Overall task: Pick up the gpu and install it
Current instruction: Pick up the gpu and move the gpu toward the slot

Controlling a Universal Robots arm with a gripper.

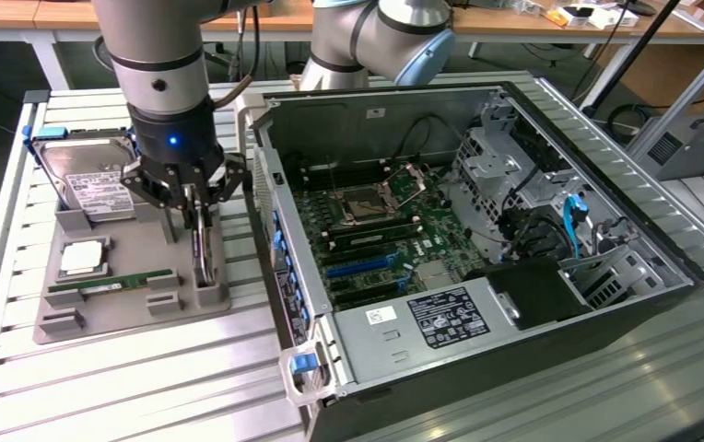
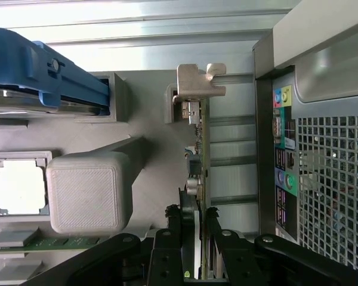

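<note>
- Writing: I can read none. The hard drive (image 1: 91, 189) carries a white label, and the power supply (image 1: 444, 318) inside the open computer case (image 1: 377, 120) a black one. The print on both is too fine to make out.
- Hidden: the pincer (image 1: 196, 226) covers part of the card's upper edge. The lower edge sinks into slots of the grey tray (image 1: 131, 318). The arm is cut off at 12 o'clock of the exterior view.
- The gpu (image 1: 205, 258) stands on edge at the tray's 3 o'clock side in the exterior view, just beside the case.
- Its long axis runs roughly 12 to 6 there. The silver bracket (image 2: 200, 80) sits at the end toward the hard drive.
- The pincer (image 2: 194, 217) is narrowed to the card's thickness, one finger against each face, gripping the gpu (image 2: 195, 155), which is seated in the tray.
- The tray lies on the slatted surface (image 1: 143, 387), at the case's 9 o'clock.
</note>
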